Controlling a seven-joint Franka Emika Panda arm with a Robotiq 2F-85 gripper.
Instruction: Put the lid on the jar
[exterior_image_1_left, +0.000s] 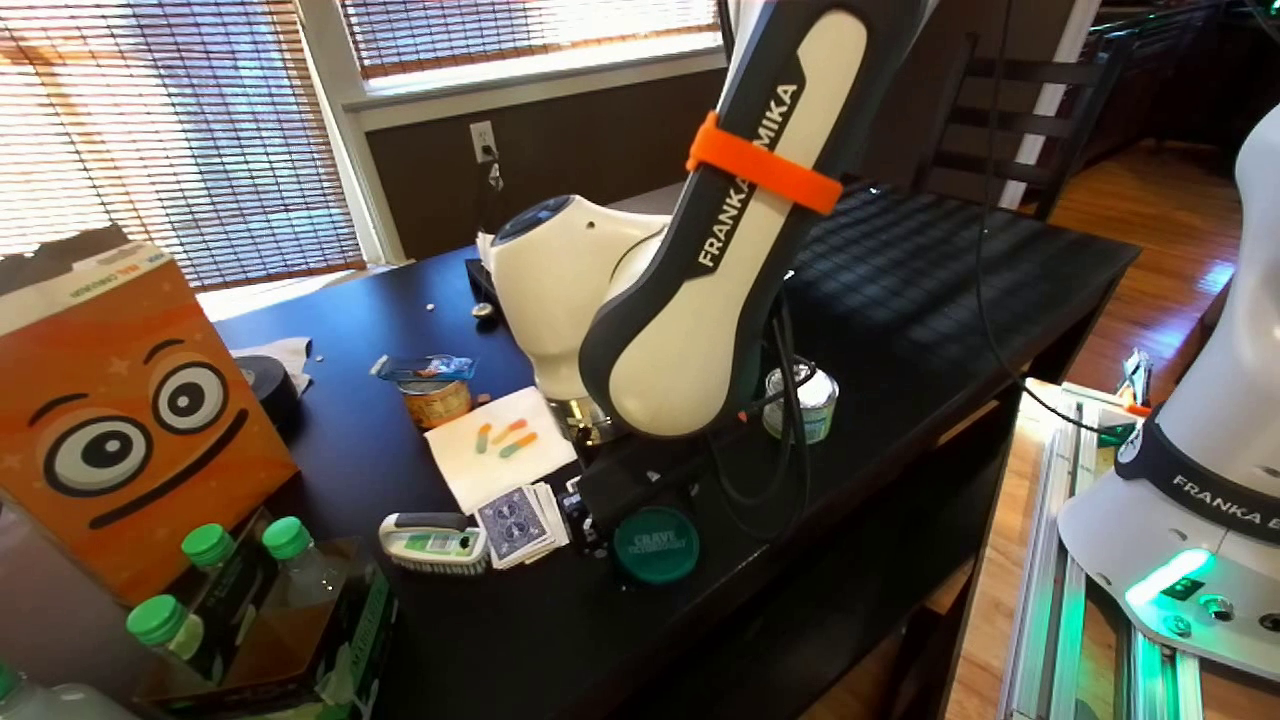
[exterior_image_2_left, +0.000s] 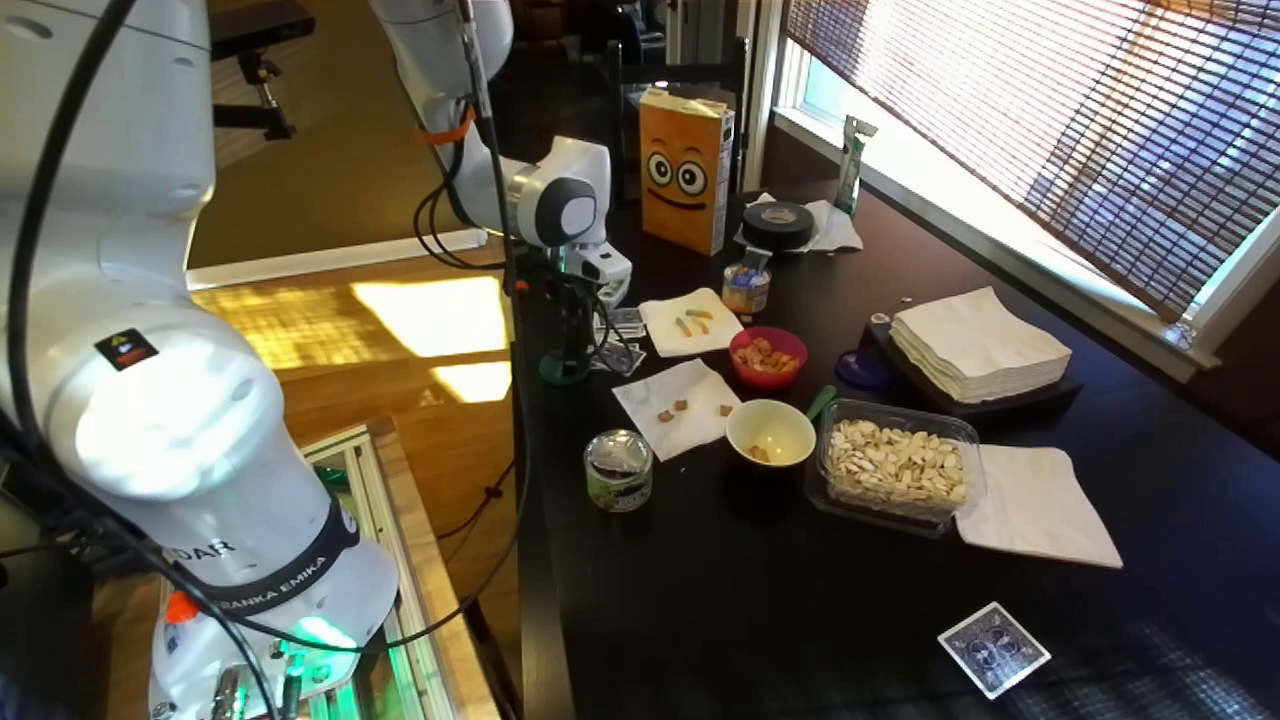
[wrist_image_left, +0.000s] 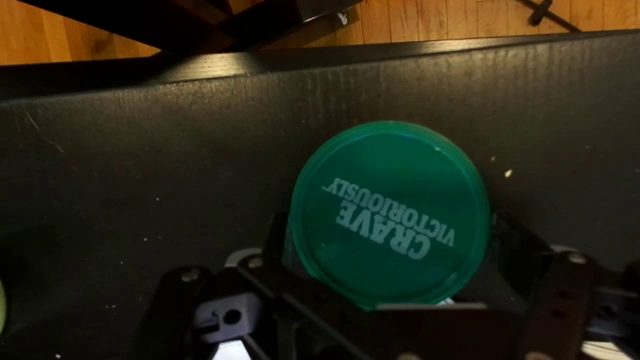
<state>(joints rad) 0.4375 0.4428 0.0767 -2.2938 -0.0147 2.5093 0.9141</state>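
The lid is a flat dark-green disc (wrist_image_left: 390, 215) with pale lettering, lying near the table's edge; it also shows in both exterior views, lid (exterior_image_1_left: 657, 547) and lid (exterior_image_2_left: 563, 369). My gripper (wrist_image_left: 391, 231) stands open over it, one finger on either side of the disc. In the wrist view the left finger appears right against the rim; contact cannot be told. The lid's lower rim is partly hidden by the gripper's body. The jar (exterior_image_2_left: 619, 472), with greenish sides and a silvery top, stands upright apart from the gripper, and cables partly cover the jar (exterior_image_1_left: 818, 410) in an exterior view.
Playing cards (exterior_image_1_left: 520, 522) and a brush (exterior_image_1_left: 435, 545) lie beside the gripper. A carton of bottles (exterior_image_1_left: 290, 610) and an orange box (exterior_image_1_left: 140, 420) stand farther off. A red dish (exterior_image_2_left: 767, 358), a cream bowl (exterior_image_2_left: 770, 432) and a clear tub (exterior_image_2_left: 895, 465) are near the jar.
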